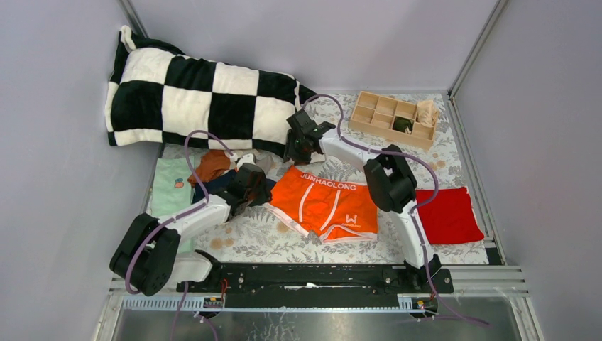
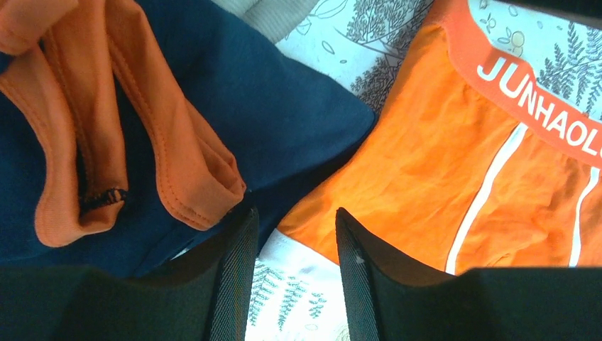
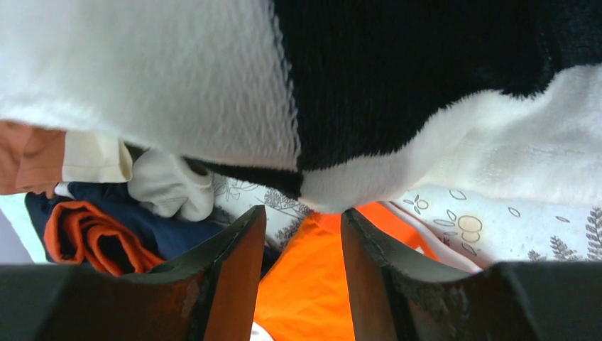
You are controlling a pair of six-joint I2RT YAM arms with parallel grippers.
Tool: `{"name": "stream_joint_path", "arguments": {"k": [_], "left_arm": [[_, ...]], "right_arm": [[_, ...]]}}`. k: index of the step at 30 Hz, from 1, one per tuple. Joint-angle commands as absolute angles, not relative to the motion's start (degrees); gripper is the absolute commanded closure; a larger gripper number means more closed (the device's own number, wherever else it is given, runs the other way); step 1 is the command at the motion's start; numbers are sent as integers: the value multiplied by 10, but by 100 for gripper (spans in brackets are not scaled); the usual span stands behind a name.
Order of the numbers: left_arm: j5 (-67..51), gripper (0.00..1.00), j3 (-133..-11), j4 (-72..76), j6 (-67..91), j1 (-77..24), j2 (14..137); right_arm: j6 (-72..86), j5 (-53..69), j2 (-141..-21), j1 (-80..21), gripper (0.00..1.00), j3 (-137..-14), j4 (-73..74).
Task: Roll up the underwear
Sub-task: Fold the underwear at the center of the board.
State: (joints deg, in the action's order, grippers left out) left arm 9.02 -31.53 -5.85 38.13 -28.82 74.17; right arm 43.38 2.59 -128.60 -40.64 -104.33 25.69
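The bright orange underwear [image 1: 326,202] with white lettering lies flat mid-table. Navy underwear with orange trim [image 1: 221,182], a rust-brown pair [image 1: 211,165] and a beige pair [image 3: 170,186] lie bunched to its left. My left gripper [image 1: 264,190] is open and empty at the orange pair's left edge. In the left wrist view, its jaws [image 2: 294,213] straddle the orange pair's left corner, where it meets the navy pair [image 2: 284,106]. My right gripper [image 1: 293,158] is open and empty over the orange pair's top left corner [image 3: 312,284], close under the pillow.
The black-and-white checked pillow [image 1: 199,92] lies at the back left and fills the top of the right wrist view [image 3: 177,71]. A wooden compartment box [image 1: 376,114] stands at the back right. A plain red cloth [image 1: 447,213] lies on the right. A pale green cloth [image 1: 170,188] lies at the far left.
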Motion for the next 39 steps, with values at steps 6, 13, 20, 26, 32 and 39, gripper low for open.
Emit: {"name": "stream_joint_path", "arguments": {"k": [6, 13, 20, 26, 32, 39], "left_arm": [[63, 52, -304, -32, 385, -284, 736], [55, 52, -307, -35, 385, -284, 736], [44, 53, -310, -35, 385, -284, 740], [24, 54, -312, -34, 382, -284, 740], [18, 67, -306, -35, 380, -284, 732], [23, 91, -305, -36, 379, -284, 737]], "right_arm": [[432, -10, -1354, -418, 51, -1131, 332], [425, -34, -1364, -423, 61, -1126, 346], [425, -41, -1348, -423, 85, -1104, 330], [430, -45, -1320, -423, 100, -1071, 299], [430, -50, -1308, -423, 100, -1063, 294], [429, -52, -1295, -423, 100, -1048, 284]]}}
